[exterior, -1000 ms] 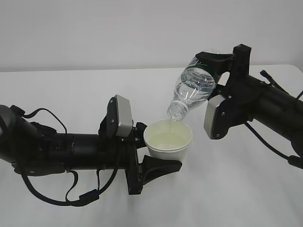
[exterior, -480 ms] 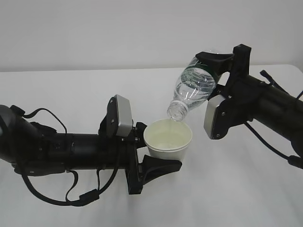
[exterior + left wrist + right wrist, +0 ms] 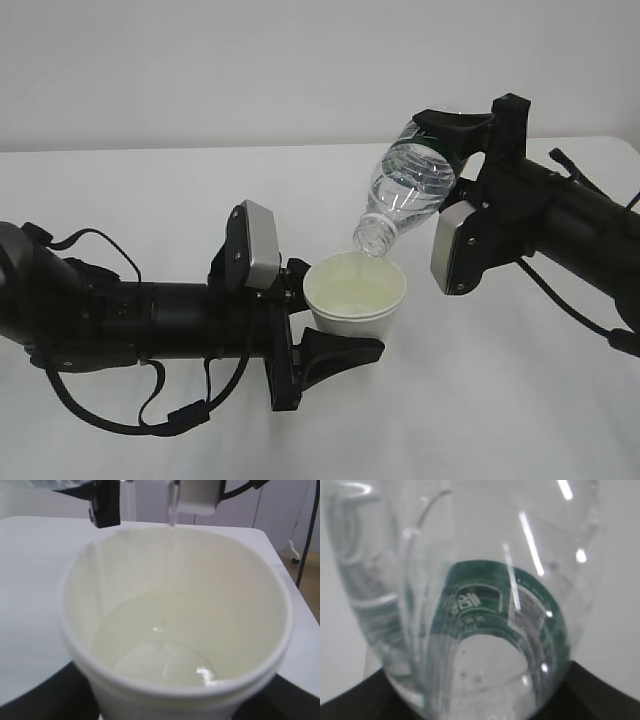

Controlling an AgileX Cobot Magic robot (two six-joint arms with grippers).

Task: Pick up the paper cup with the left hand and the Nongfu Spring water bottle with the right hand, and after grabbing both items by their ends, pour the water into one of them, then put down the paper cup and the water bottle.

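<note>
Clear water point(image 3: 400, 190) runs because our right end effector point(image 3: 462, 135) grips the tilted bottle point(image 3: 405, 190) base-up, while our left end effector point(image 3: 325, 335) clamps the paper cup point(image 3: 356, 293) upright beneath its mouth.

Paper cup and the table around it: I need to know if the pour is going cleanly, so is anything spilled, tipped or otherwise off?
Nothing stands out. The Nongfu Spring water bottle is tilted mouth-down over the paper cup, which sits upright and holds water. No water shows on the table nearby.
</note>
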